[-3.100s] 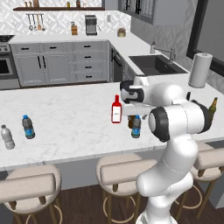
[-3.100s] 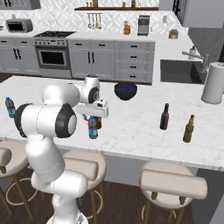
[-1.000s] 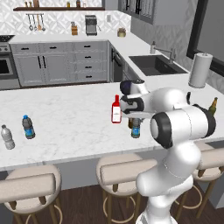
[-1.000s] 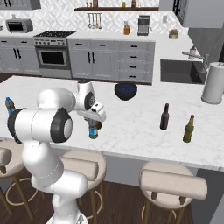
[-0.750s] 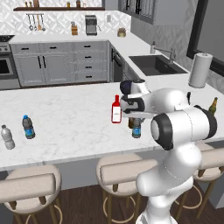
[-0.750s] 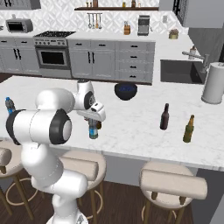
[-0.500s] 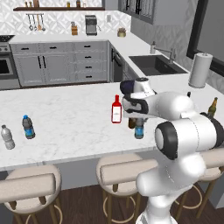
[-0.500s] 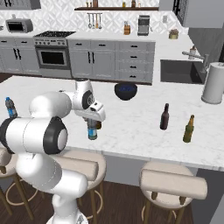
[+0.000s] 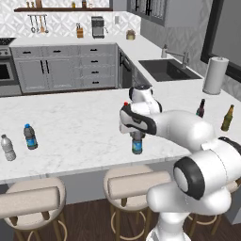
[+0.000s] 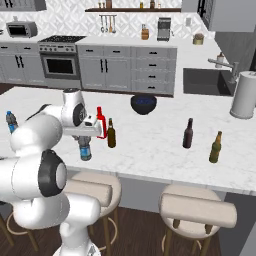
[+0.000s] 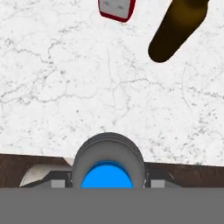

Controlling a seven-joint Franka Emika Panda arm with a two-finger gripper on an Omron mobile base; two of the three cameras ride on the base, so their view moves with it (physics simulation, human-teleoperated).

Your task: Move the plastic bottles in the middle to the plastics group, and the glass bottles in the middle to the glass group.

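Small see-through plastic bottle [image 9: 137, 143], blue cap, blue-green label, upright near front edge of white marbled counter [image 9: 70, 127]. Gripper [image 10: 84, 139] directly above it, fingers either side of the rounded shoulder; contact cannot be judged. Squarish red bottle [image 10: 101, 123] and slim brown long-necked bottle [image 10: 111, 134] just behind, toward counter middle.
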